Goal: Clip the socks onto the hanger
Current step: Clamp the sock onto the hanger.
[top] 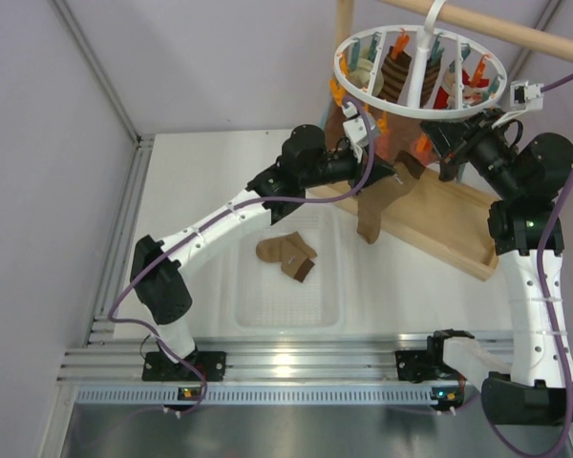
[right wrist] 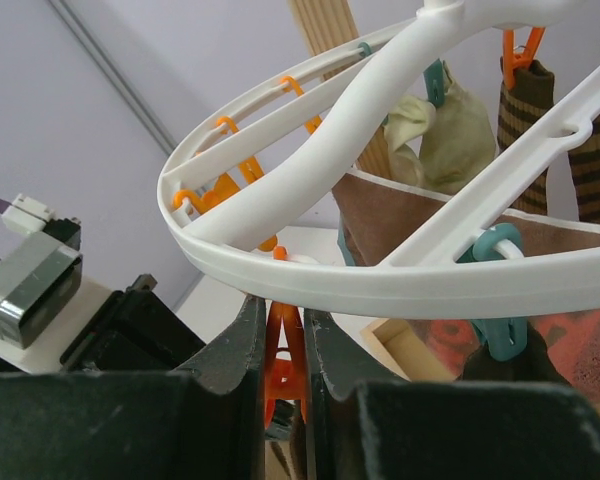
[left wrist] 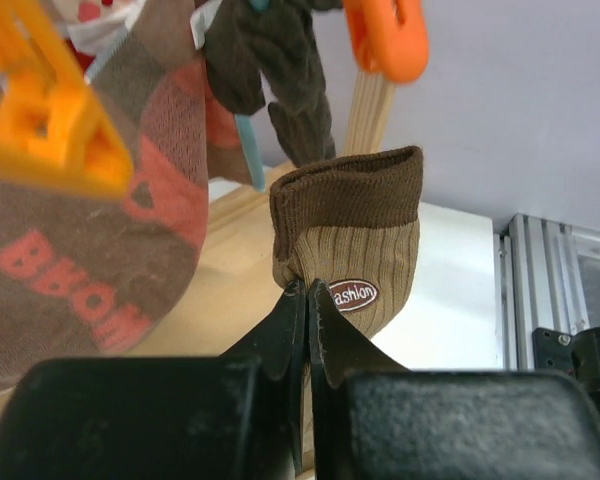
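The white ring hanger (top: 420, 72) hangs at the back right with orange and teal pegs and several socks clipped on. My left gripper (top: 393, 172) is shut on a tan sock (top: 374, 210) with a dark brown cuff and holds it just below the ring; the left wrist view shows the jaws (left wrist: 308, 292) pinching the sock (left wrist: 360, 240) below an orange peg (left wrist: 385, 35). My right gripper (right wrist: 284, 318) is shut on an orange peg (right wrist: 285, 350) under the ring's rim (right wrist: 380, 285); in the top view it (top: 446, 143) sits under the ring's near edge. One more sock lies in the tray.
A shallow white tray (top: 286, 301) sits mid-table. The wooden frame's base (top: 454, 224) runs diagonally at the right, its rod (top: 516, 33) above. A reddish-brown printed cloth (left wrist: 90, 260) hangs close to my left gripper. Metal rails line the left and near edges.
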Controlling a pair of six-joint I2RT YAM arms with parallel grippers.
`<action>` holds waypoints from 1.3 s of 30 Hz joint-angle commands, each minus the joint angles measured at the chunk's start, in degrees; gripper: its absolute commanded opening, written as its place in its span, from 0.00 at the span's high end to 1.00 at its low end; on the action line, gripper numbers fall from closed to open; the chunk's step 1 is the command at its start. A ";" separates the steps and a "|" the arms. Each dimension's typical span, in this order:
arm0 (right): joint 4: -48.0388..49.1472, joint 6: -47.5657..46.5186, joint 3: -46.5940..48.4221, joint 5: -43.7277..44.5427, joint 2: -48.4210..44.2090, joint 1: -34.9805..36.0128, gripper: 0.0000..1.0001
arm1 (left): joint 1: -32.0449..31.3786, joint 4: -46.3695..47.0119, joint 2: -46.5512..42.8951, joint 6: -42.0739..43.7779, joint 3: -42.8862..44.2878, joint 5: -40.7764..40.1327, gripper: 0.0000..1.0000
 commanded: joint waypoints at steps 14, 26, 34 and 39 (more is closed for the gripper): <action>1.22 -1.48 0.59 -3.05 -1.11 -0.48 1.00 | -0.14 7.19 1.73 -4.12 7.00 2.52 1.00; 0.17 -3.07 0.76 -2.79 -1.29 -0.57 1.00 | -0.31 8.16 3.40 -4.91 9.82 2.87 1.00; -0.10 -3.77 0.32 -2.35 -1.46 -0.57 1.00 | -0.31 8.51 3.14 -5.26 10.08 3.31 1.00; -0.01 -4.12 0.06 -2.26 -1.55 -0.57 1.00 | -0.31 8.78 3.05 -5.78 10.70 3.49 1.00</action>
